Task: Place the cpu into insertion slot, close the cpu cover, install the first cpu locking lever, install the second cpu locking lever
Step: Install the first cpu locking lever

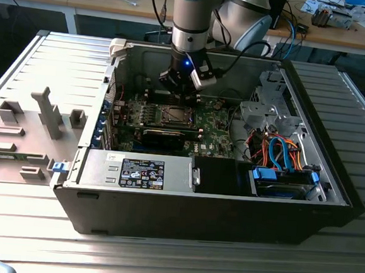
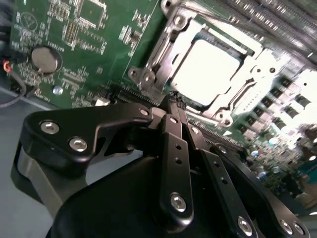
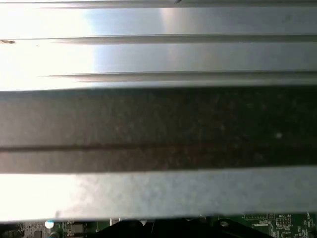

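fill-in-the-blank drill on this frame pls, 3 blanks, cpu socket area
1. The cpu lies inside the insertion ____.
2. In the second wrist view the fingers of the gripper are pressed ____, with nothing between them.
3. The circuit board around the socket is ____ in colour.

Missing words: slot; together; green

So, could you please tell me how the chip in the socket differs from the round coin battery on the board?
In the second wrist view, the chip is square, while the coin battery is round. The chip is the larger and glares bright silver-white; the battery is smaller and dull grey. The chip sits inside a silver metal frame close to the gripper; the battery lies farther off on open board. Both lie flat on the green circuit board.
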